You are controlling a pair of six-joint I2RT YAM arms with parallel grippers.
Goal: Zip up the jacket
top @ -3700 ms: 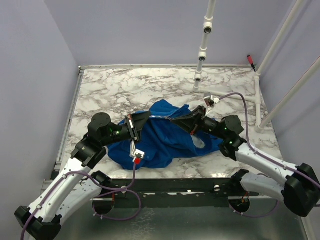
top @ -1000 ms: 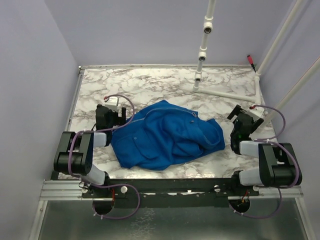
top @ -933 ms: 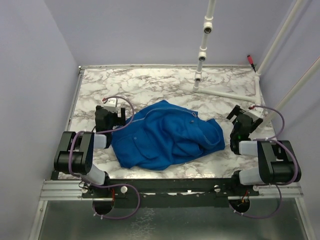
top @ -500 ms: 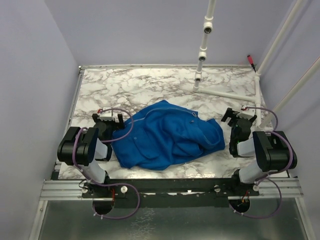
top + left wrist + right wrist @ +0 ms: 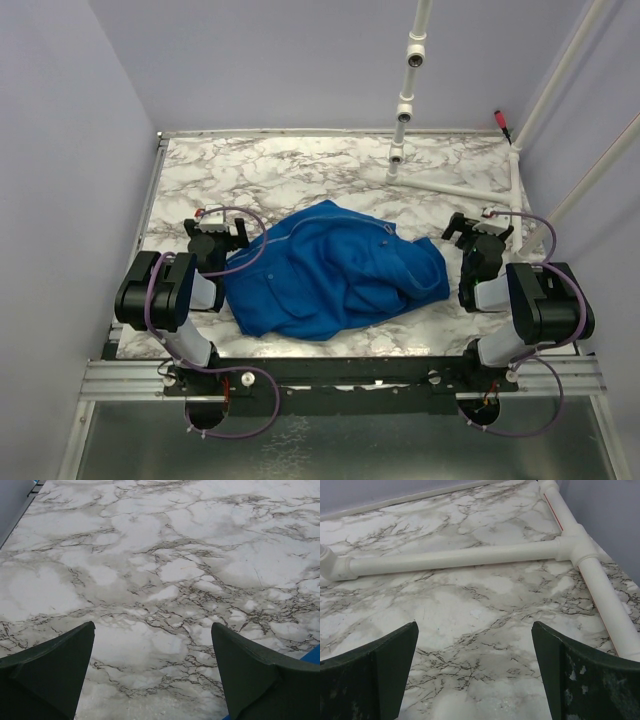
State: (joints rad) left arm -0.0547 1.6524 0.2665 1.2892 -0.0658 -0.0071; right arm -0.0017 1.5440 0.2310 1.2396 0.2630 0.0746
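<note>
We see a marbled surface (image 5: 300, 165) filling the floor of the booth. On its middle lies the jacket (image 5: 330, 270), a crumpled blue heap with its outer side up, between the two tucked-in arms. A white pipe frame (image 5: 455, 188) stands at the far right corner. The left pincer (image 5: 152, 625), just beside the jacket's left edge, is spread wide and holds nothing. The right pincer (image 5: 474, 623), near the jacket's right edge, gapes just as wide, empty, facing the pipes.

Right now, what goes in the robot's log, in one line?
jacket: crumpled on table | left gripper: open, empty | right gripper: open, empty
</note>
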